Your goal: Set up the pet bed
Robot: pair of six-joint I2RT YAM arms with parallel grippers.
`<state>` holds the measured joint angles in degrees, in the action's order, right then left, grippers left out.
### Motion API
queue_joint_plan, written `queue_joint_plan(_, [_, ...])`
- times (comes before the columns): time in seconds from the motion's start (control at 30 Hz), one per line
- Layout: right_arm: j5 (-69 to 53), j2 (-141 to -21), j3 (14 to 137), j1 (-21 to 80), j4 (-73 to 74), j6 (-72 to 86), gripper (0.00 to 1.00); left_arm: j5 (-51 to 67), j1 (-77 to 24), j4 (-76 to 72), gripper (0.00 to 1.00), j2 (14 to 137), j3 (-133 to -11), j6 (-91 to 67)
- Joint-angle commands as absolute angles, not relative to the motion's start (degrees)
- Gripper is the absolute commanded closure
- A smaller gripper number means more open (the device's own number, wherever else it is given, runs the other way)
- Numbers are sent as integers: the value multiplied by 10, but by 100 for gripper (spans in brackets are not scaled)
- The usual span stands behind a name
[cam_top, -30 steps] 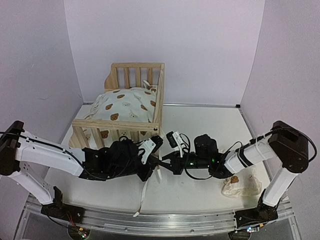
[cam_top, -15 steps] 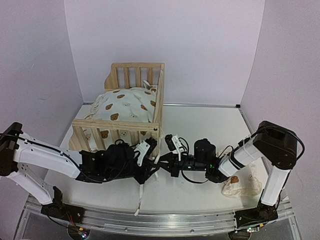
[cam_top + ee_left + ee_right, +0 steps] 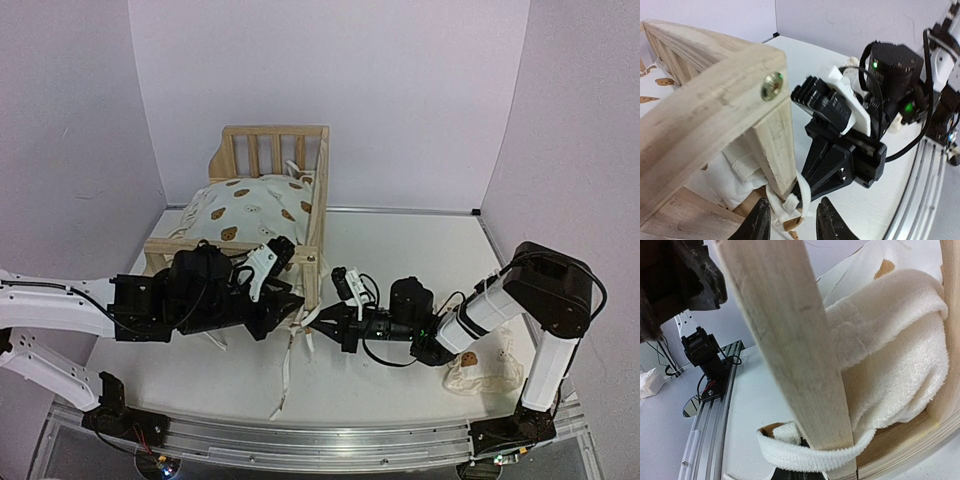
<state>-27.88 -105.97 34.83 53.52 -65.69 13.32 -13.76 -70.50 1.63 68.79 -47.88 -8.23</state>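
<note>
Pet bed (image 3: 272, 150) (one) holding one cushion (image 3: 255, 210); one pillow (image 3: 482, 372) outside. Left gripper (image 3: 792, 224) fingers spread; right gripper (image 3: 317, 322) fingers pinch the cushion tie (image 3: 805, 455).

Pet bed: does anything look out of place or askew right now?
Yes. The small pillow lies on the table at near right, outside the pet bed, and a cushion tie trails loose across the table.
</note>
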Motion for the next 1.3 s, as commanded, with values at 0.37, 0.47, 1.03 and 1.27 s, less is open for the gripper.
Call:
queue_joint_plan(0.37, [-307,-1055,367,530,-693,134,100,-170,-703,26,84,769,-504,306])
queue_joint_plan(0.47, [-309,-1054,367,528,-692,136,100,-177,-703,43,77,792,-517,312])
queue_joint_plan(1.03, [-348,-1059,380,526,-693,136,100,-168,-692,34,76,841,-556,322])
queue_joint_plan(1.27, [-366,-1060,386,526,-692,136,100,-172,-687,32,93,858,-571,312])
